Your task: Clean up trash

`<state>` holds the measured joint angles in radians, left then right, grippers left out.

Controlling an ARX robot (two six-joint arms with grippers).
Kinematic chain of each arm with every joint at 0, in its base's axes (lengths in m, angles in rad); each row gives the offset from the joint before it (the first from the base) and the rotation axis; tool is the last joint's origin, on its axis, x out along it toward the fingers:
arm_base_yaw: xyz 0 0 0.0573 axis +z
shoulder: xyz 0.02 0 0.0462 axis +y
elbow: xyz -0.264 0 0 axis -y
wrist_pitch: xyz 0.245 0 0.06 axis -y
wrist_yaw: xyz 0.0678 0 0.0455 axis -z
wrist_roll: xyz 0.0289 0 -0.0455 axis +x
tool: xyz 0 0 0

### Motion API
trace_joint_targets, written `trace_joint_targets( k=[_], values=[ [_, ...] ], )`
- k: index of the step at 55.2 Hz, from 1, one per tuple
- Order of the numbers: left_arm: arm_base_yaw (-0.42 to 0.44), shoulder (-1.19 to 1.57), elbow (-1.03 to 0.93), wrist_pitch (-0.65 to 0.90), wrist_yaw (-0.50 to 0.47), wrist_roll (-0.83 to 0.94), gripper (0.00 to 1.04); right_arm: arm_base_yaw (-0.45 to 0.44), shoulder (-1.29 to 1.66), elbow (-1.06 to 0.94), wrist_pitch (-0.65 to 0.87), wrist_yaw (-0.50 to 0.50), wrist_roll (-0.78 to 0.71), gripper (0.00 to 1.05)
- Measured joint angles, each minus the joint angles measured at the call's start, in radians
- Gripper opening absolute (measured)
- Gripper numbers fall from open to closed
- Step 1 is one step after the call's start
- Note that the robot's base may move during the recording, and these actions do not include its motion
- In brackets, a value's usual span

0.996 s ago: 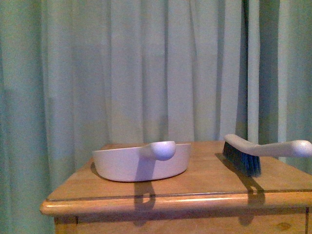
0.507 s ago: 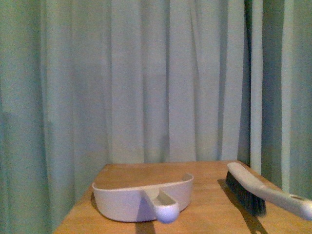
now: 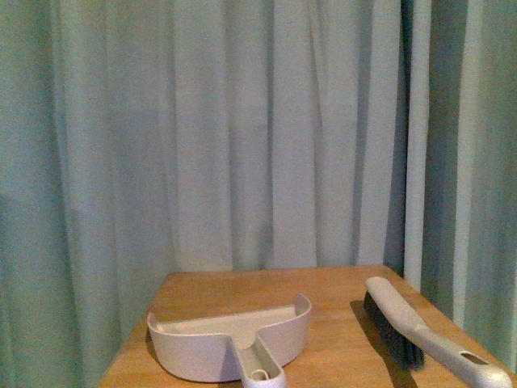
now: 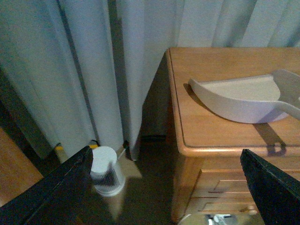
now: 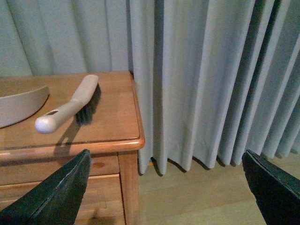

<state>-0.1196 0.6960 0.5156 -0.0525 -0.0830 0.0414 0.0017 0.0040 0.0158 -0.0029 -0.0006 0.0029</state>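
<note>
Searching for trash, tools untouched.
Pale plastic dustpan (image 3: 230, 343) left, dark-bristled hand brush (image 3: 412, 331) right on wooden tabletop (image 3: 331, 291); crumpled white tissue wad nowhere visible; my jaws both gape empty; next I must locate it.

Off-white dustpan (image 3: 212, 349), pale-green curtain (image 3: 242, 137), honey-brown table (image 3: 339, 293)

Brush (image 5: 70, 105) on a wooden cabinet (image 5: 112, 124) by pale curtains (image 5: 201, 70).
The brush lies bristles-down on the cabinet top, toward its curtain-side edge; a dustpan (image 5: 18, 105) rests there too, apart from it. The right gripper (image 5: 166, 159) is spread wide.
</note>
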Motion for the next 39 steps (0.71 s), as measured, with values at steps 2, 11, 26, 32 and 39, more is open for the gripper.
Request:
trace_joint_targets(
  k=[2, 11, 26, 32, 39],
  values=[
    [-0.025, 0.062, 0.067, -0.021, -0.019, 0.029, 0.97, 0.0, 0.0, 0.0, 0.0, 0.0, 0.0, 0.97],
    [-0.213, 0.411, 0.499, -0.262, -0.148, 0.095, 0.97, 0.0, 0.0, 0.0, 0.0, 0.0, 0.0, 0.97],
    [-0.481, 0.8, 0.929, -0.447, -0.293, -0.051, 0.97, 0.0, 0.0, 0.0, 0.0, 0.0, 0.0, 0.97],
    [-0.528, 0.895, 0.968, -0.461, -0.338, -0.105, 0.97, 0.0, 0.0, 0.0, 0.0, 0.0, 0.0, 0.97],
    [-0.555, 0.975, 0.978, -0.485, -0.379, -0.189, 0.97, 0.0, 0.0, 0.0, 0.0, 0.0, 0.0, 0.97]
  ],
)
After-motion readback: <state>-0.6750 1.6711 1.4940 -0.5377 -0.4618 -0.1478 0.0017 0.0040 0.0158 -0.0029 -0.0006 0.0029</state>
